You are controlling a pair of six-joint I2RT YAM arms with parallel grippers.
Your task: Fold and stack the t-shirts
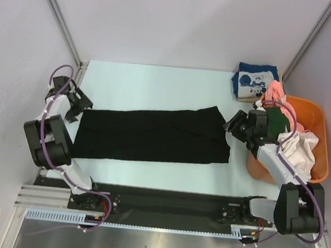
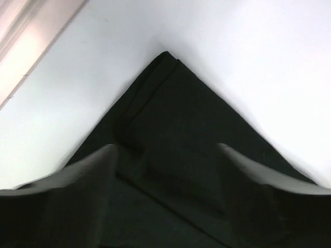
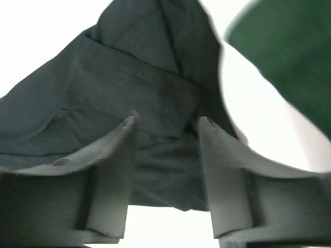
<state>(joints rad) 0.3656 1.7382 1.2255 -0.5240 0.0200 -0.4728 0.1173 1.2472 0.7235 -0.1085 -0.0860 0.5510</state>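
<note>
The large black t-shirt [image 1: 153,135] lies flat on the table, folded into a long strip. My left gripper [image 1: 77,108] hovers open over its far left corner. In the left wrist view its fingers straddle that corner of the black cloth [image 2: 170,113] with the gripper [image 2: 166,151] empty. My right gripper [image 1: 235,128] is open at the shirt's right end. In the right wrist view the rumpled black cloth [image 3: 129,67] lies under and between the open gripper [image 3: 168,124]. A folded navy tee [image 1: 254,82] with white print lies at the far right.
An orange basket [image 1: 321,129] at the right edge holds pink [image 1: 274,90], dark green [image 1: 279,119] and off-white [image 1: 302,149] tees. Green cloth [image 3: 289,51] shows at the right of the right wrist view. Metal frame posts stand at the far corners.
</note>
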